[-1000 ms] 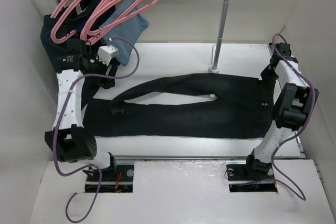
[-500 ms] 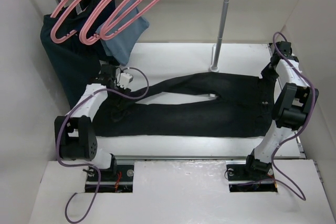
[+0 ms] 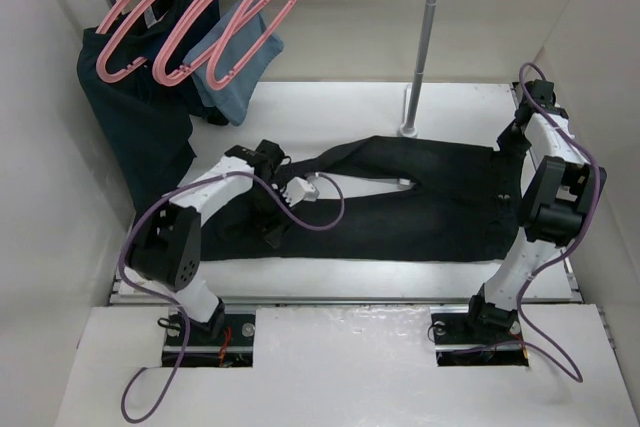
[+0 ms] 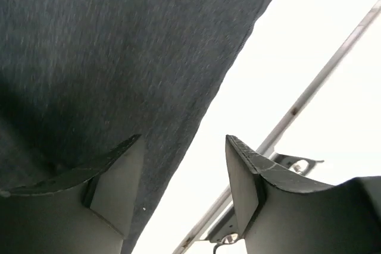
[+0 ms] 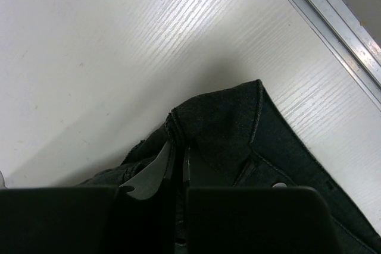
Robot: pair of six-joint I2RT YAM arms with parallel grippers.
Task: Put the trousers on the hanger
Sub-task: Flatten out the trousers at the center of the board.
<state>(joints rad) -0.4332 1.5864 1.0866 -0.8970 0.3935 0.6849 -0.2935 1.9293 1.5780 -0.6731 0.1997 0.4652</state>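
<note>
The trousers (image 3: pixel 400 212) lie flat across the table, waistband at the right, both legs running left. My left gripper (image 3: pixel 270 235) is open and empty, low over the near leg's front edge. In the left wrist view (image 4: pixel 184 168) one finger (image 4: pixel 113 182) is over the denim (image 4: pixel 119 57) and the other over bare table. My right gripper (image 3: pixel 507 145) is shut on the far corner of the waistband; the right wrist view (image 5: pixel 178 150) shows the dark cloth (image 5: pixel 226 123) pinched between the fingers. Several pink hangers (image 3: pixel 215 22) hang at the back left, none held.
A dark navy garment (image 3: pixel 130 117) and a light blue cloth (image 3: pixel 240 62) hang under the hangers at the back left. An upright metal pole (image 3: pixel 425 37) stands behind the trousers. A metal rail (image 3: pixel 350 295) runs along the table's near edge. White walls close both sides.
My left arm has swung from the hangers at the back left down to the trousers' near leg. The hangers swung and settled. The right arm has not moved.
</note>
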